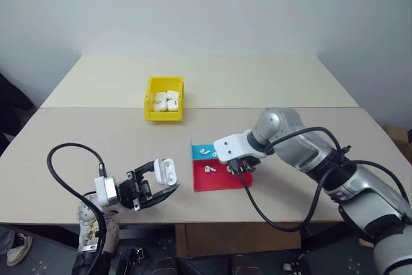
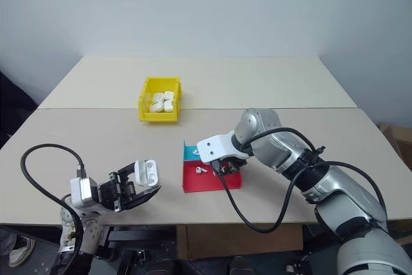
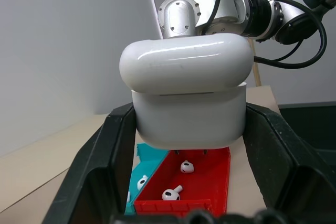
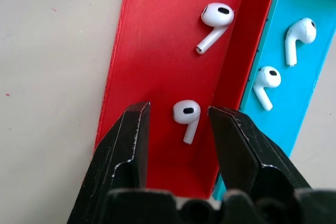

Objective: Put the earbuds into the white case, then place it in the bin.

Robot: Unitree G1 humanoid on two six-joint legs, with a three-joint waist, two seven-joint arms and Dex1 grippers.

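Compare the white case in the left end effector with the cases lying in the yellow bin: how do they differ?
The held white case has its lid flipped open; the cases in the yellow bin look closed. The held case is clamped between the left end effector's fingers at the table's near edge; the binned cases lie loose in a pile inside the yellow bin. All are small, glossy, white and rounded.

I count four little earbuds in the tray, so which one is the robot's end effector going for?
The earbud in the red compartment, lying between the right end effector's open fingers; the other red-side earbud lies farther off.
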